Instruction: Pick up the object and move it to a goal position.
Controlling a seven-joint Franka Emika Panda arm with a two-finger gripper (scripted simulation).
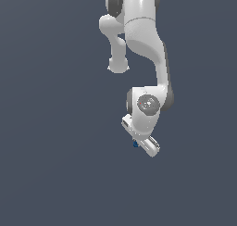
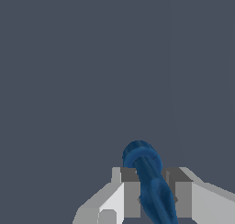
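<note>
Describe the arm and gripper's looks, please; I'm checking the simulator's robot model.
The arm is glossy white with rounded, tube-like links and dark grey bands at the joints. A round grey cap sits on the wrist joint. The gripper is a white, blocky bar; in the wrist view its fingers are boxy, white and grey. No cables or markings show.

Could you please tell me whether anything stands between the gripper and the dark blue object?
Nothing does: in the wrist view the dark blue object already sits between the fingers of the gripper, which close on it. In the exterior view only plain ground surrounds them; no goal marker is visible.
</note>
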